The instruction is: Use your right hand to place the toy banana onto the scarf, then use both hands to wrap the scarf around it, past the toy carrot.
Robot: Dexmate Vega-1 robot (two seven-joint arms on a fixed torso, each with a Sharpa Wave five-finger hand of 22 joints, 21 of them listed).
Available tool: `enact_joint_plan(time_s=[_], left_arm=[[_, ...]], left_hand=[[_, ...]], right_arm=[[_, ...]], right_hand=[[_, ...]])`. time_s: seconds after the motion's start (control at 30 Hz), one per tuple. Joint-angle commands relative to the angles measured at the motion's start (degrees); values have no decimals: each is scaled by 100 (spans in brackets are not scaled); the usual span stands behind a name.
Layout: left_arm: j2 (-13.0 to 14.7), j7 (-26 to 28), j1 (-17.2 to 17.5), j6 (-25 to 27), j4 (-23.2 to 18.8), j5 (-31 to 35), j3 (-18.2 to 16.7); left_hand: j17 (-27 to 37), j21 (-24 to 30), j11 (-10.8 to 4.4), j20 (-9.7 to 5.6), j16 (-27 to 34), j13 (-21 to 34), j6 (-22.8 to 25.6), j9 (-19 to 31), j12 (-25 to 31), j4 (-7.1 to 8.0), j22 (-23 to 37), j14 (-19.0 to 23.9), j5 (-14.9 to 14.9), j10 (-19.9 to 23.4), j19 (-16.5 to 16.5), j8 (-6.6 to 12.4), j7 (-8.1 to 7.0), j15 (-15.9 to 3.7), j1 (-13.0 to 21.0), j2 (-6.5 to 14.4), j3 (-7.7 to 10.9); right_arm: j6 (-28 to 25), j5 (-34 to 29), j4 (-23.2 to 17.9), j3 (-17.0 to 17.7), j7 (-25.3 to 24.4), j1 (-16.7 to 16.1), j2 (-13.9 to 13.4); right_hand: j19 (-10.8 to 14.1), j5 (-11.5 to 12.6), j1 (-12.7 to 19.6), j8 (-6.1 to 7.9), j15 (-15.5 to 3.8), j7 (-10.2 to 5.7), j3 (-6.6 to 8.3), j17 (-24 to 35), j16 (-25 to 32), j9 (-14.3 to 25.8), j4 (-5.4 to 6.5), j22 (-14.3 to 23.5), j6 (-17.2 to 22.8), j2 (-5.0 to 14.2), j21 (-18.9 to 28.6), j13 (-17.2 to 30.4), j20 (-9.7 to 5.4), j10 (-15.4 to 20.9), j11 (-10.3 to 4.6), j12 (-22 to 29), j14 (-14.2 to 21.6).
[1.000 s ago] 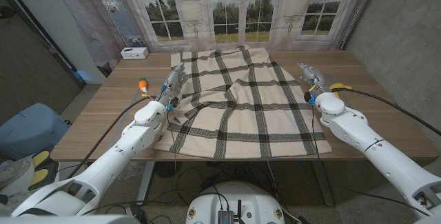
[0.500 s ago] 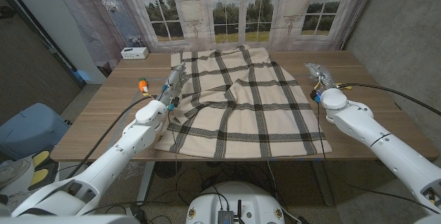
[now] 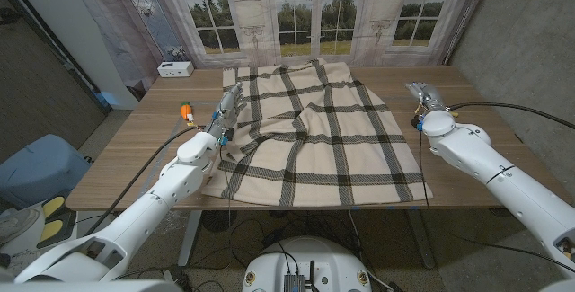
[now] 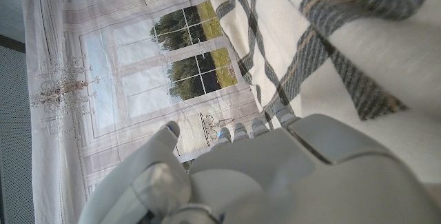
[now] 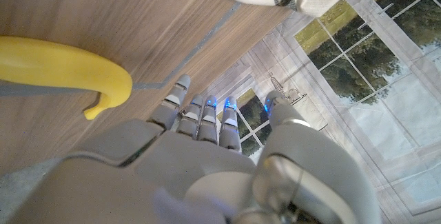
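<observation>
Wooden table (image 3: 135,148) carries the toy banana (image 5: 58,69) just beside the empty, spread-fingered right hand (image 5: 207,162)

Looks like a robot lab or test room staged as a home. At twelve o'clock, a printed backdrop (image 3: 305,13) of windows, trees and drapes, hung like a curtain rather than built as a real wall. At three o'clock, a bare grey wall (image 3: 530,40). A plain wooden bench (image 3: 144,148) in the middle, with loose cables (image 3: 269,234) trailing underneath. At ten o'clock on the bench, a small white box (image 3: 175,69). At eight o'clock, a blue bin (image 3: 40,171) on the floor.
</observation>
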Motion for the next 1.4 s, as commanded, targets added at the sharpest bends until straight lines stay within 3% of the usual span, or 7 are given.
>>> enact_joint_plan(time_s=[0.03, 0.7, 1.03, 1.4], left_arm=[[23, 24, 46, 23, -85, 8, -2], [28, -58, 0, 57, -43, -15, 17], [1, -94, -54, 42, 43, -17, 26], [-6, -57, -73, 52, 56, 2, 26]], left_hand=[[29, -14, 35, 59, 43, 21, 33, 31, 50, -22, 12, -626, 14, -484, -9, 19, -8, 39, -12, -12, 19], [30, -34, 38, 60, 29, 23, 47, 34, 44, -29, 15, -625, 15, -478, 3, 6, -10, 34, -23, -13, 10], [31, -47, 43, 60, 22, 24, 47, 35, 40, -33, 17, -626, 16, -476, 10, -3, -9, 32, -31, -15, 4], [31, -65, 34, 60, 16, 25, 45, 36, 34, -38, 18, -628, 16, -479, 9, -12, -11, 26, -39, -17, -3]], right_arm=[[-1105, -88, -231, -44, -349, 142, 11], [-2462, -158, -167, -136, -889, 370, 334], [-3359, -358, 120, -425, -1047, 775, 597], [-4041, -439, 596, -562, -998, 1184, 900]], right_hand=[[56, -19, 95, 25, 0, 17, 66, 25, 35, 24, -6, 18, 65, -18, 12, 27, 24, 81, 5, 24, 47], [84, -24, 230, -2, -58, -21, 141, 11, 11, 26, -73, 19, 141, -40, -2, 27, -1, 155, -52, 8, 66], [137, -27, 404, -5, -120, -71, 228, -15, 2, 27, -178, 19, 251, -67, -1, 25, -9, 232, -106, -2, 150], [91, -52, 448, -64, -134, -91, 215, -9, -88, 30, -188, 20, 205, -113, -37, 26, -44, 107, -153, -85, -26]])
